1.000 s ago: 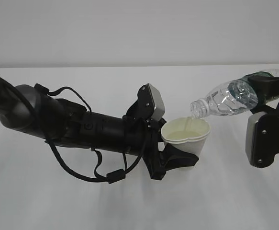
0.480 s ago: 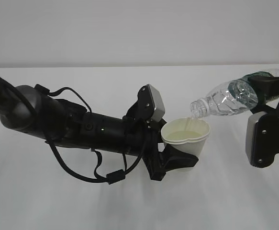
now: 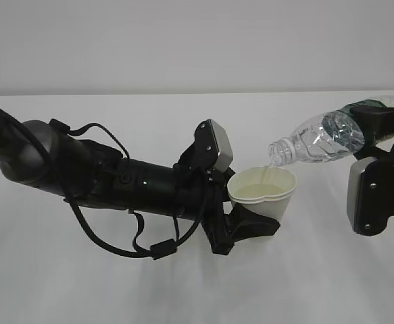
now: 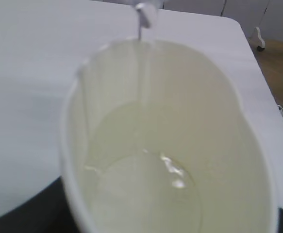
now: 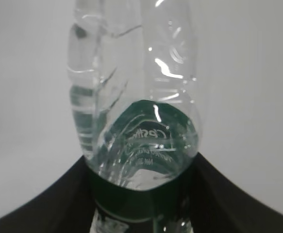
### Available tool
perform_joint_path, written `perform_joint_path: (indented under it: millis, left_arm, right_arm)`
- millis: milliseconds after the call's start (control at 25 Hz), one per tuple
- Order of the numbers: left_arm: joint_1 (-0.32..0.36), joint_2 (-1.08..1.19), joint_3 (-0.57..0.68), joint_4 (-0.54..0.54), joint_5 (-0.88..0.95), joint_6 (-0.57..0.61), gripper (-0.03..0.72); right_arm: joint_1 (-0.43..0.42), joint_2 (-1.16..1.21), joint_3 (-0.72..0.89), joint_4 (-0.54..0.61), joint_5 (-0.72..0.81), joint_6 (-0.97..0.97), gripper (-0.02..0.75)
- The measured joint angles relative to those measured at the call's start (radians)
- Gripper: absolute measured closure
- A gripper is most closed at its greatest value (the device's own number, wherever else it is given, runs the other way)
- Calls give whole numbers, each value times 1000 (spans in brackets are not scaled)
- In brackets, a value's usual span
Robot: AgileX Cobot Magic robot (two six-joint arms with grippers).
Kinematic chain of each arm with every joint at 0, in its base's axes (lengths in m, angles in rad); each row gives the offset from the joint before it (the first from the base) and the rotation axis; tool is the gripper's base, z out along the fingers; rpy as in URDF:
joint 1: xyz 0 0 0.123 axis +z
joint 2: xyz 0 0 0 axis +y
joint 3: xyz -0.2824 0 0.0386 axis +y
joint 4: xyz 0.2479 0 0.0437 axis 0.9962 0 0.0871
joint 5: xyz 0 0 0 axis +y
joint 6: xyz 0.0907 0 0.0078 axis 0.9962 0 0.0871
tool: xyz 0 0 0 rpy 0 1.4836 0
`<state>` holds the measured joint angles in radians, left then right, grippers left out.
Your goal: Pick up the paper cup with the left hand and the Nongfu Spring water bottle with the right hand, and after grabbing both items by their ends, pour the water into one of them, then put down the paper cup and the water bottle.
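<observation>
A: Entry, pour phase. Against the two earlier exterior frames, almost nothing has shifted. The paper cup [image 3: 263, 196] sits at the same spot and the same tilt. The water bottle [image 3: 318, 140] has its mouth just above the cup's far rim, on the cup's right, neck angled down as before.

B: Any change at all?

A: Only small. The thin thread of water [image 4: 140, 29] still falls from the mouth onto the cup's inner wall, and a shallow pool lies at the cup bottom in the left wrist view. The bottle may have crept up slightly; too slight to be sure.

B: Hands?

A: The left hand [image 3: 247, 226] is clamped round the lower part of the cup, holding it off the counter [image 3: 183, 297]. The cup rim is pinched slightly oval. The right hand [image 5: 141, 194] is clamped on the base end of the bottle, by the green label band, well to the right of the cup.

B: Reading for the task?

A: Judgement: pour is steady and mid-course, both grips unchanged. Some water remains in the bottle body. The cup is far from full. Remaining steps: right the bottle, then set both down on the counter. Risk: the squeezed cup could slop if the grip shifts.
</observation>
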<state>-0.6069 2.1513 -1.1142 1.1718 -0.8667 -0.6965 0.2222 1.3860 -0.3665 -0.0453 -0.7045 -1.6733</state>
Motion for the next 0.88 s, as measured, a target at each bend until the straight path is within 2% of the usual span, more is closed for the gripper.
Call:
perform_joint_path:
  millis: [880]
  left_arm:
    - [0,1,0,4,0,0,244]
  right_arm:
    - [0,0,0,0,-2,-15,337]
